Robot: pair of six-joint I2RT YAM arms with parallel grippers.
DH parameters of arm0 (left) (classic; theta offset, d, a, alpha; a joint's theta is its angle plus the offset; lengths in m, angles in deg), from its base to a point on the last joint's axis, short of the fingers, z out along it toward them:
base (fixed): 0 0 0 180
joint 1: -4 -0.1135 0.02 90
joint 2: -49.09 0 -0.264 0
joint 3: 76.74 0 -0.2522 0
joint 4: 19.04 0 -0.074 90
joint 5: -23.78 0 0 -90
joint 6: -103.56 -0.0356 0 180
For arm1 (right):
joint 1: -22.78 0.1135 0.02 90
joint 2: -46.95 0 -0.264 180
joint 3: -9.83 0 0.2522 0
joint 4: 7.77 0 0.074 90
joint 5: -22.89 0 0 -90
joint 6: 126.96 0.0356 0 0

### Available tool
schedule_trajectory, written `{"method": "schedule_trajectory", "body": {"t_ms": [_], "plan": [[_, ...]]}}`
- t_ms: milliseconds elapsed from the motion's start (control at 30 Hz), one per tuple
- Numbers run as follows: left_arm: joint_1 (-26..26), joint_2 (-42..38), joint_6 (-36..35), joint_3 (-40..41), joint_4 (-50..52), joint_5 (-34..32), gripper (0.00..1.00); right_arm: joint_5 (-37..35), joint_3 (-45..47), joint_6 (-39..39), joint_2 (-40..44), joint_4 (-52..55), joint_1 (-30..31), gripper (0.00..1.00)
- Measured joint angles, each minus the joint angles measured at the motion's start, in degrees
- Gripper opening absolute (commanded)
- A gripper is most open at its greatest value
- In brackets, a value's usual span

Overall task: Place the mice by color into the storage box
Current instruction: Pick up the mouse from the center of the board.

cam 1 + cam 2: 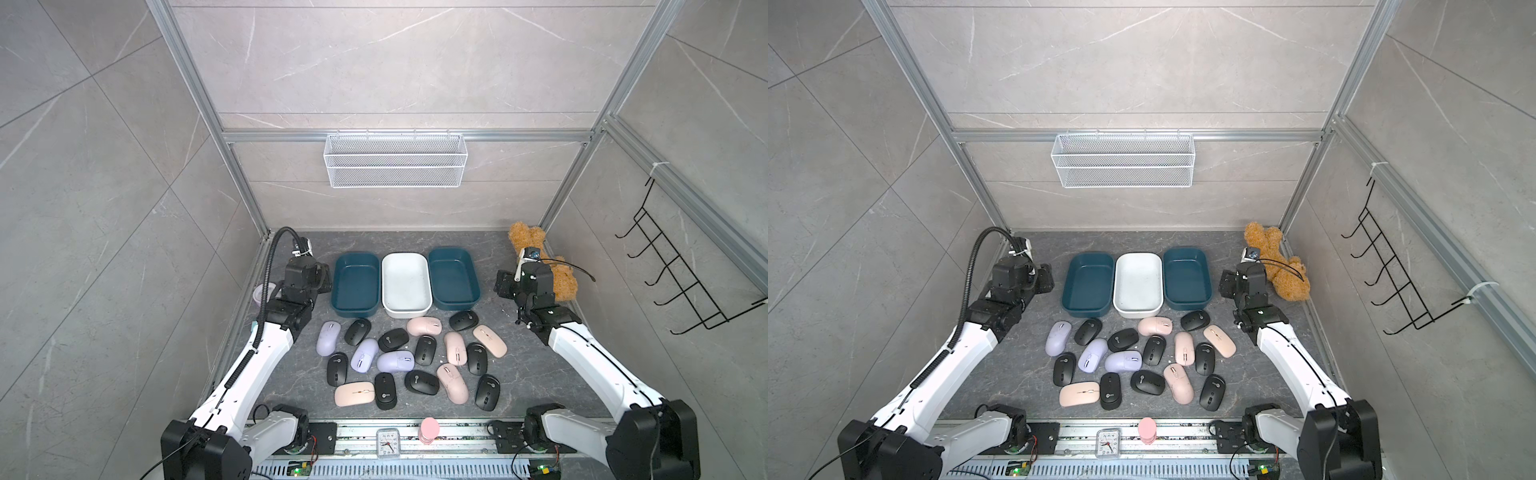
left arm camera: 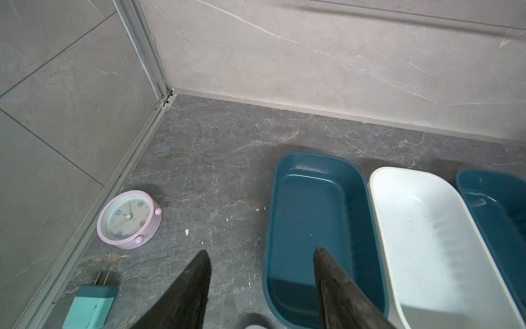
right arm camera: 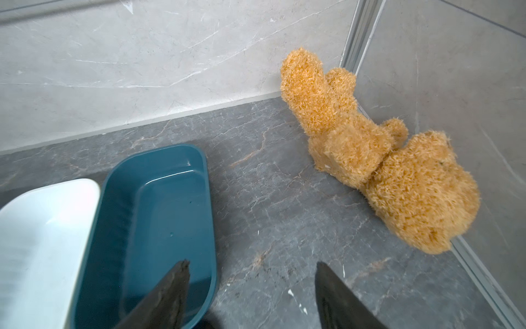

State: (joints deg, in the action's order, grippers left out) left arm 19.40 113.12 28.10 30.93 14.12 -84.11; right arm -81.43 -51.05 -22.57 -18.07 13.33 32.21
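Several mice lie loose in a cluster on the dark marble floor: black ones such as [image 1: 393, 339], lilac ones such as [image 1: 328, 337] and pale pink ones such as [image 1: 452, 382]. Behind them stand three empty storage boxes side by side: teal [image 1: 356, 286], white [image 1: 406, 286], teal [image 1: 454, 280]. My left gripper [image 2: 261, 252] hovers open at the near left end of the left teal box [image 2: 313, 205], holding nothing. My right gripper [image 3: 252, 263] hangs open beside the right teal box [image 3: 159, 210], also with nothing in it. Only the edge of a mouse shows in the left wrist view.
A lilac alarm clock [image 2: 129, 219] and a teal plug [image 2: 91, 307] lie by the left wall. A brown teddy bear [image 3: 370, 153] fills the back right corner. A small white clock [image 1: 387, 442] and a pink object [image 1: 429, 430] sit on the front rail. A wire basket [image 1: 395, 160] hangs on the back wall.
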Motion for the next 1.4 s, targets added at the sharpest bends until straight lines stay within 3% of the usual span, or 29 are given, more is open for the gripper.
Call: {"method": "schedule_trajectory", "body": {"t_ms": [233, 633, 1033, 1400], "plan": [[0.0, -1.1, -0.2, -4.9, 11.9, 3.7, 0.62, 0.4, -1.5, 3.0, 5.7, 8.1, 2.3, 0.71], [0.1, -3.7, -2.4, 6.6, 9.9, 9.6, 0.62, 0.0, -1.9, 5.9, 8.4, 18.1, 11.0, 0.64], [0.1, 1.4, -1.2, 4.8, 8.2, 10.9, 0.62, -2.1, -1.7, 12.8, 9.7, 29.2, 23.8, 0.6], [0.4, 3.5, -1.1, 4.2, 7.2, 11.0, 0.62, -5.1, 1.8, 24.0, 6.0, 36.5, 41.3, 0.62]]}}
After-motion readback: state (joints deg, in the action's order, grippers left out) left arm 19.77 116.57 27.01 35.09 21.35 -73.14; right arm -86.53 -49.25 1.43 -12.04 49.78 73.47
